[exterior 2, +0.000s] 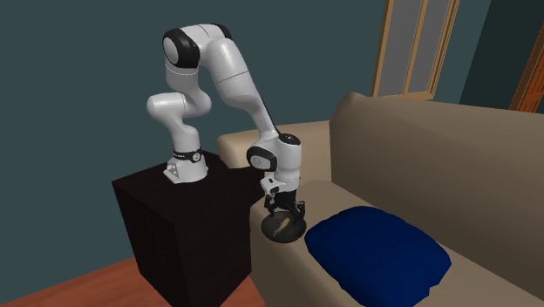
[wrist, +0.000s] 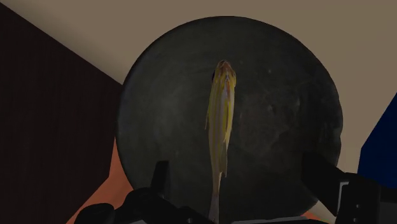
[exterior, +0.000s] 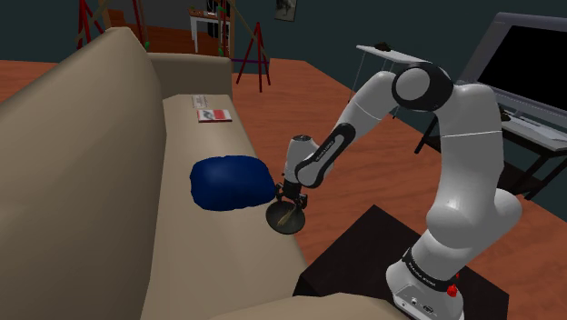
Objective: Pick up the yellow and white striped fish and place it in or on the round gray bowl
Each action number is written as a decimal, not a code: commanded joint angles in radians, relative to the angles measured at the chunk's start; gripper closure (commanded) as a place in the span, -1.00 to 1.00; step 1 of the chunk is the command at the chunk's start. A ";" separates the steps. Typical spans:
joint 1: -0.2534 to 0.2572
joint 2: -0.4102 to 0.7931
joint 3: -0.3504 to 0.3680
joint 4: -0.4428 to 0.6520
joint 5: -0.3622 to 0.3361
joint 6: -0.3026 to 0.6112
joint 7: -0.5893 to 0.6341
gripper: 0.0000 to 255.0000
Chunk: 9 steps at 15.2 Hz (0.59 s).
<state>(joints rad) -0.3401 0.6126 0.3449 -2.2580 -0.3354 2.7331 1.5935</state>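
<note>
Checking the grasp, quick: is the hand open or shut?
Hand: open, clasping nothing; the striped fish is between its fingers, untouched, over the dark bowl.

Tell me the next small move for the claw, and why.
Probably lift the claw straight up. Its fingers stand apart, neither touching the yellow striped fish, which appears to lie inside the dark round bowl, so the placing looks done.

Matt, faintly mottled dark bowl [wrist: 273,127]; smooth, slightly glossy fish [wrist: 222,108]; matt sofa [exterior: 82,182].
</note>
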 commanded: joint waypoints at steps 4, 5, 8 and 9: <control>-0.047 -0.085 0.053 -0.024 0.044 -0.063 -0.033 -1.00; -0.047 -0.085 0.053 -0.024 0.044 -0.063 -0.033 -1.00; -0.047 -0.085 0.053 -0.024 0.044 -0.063 -0.033 -1.00; -0.047 -0.085 0.053 -0.024 0.044 -0.063 -0.033 -1.00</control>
<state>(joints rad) -0.3869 0.5279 0.3979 -2.2822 -0.2912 2.6699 1.5602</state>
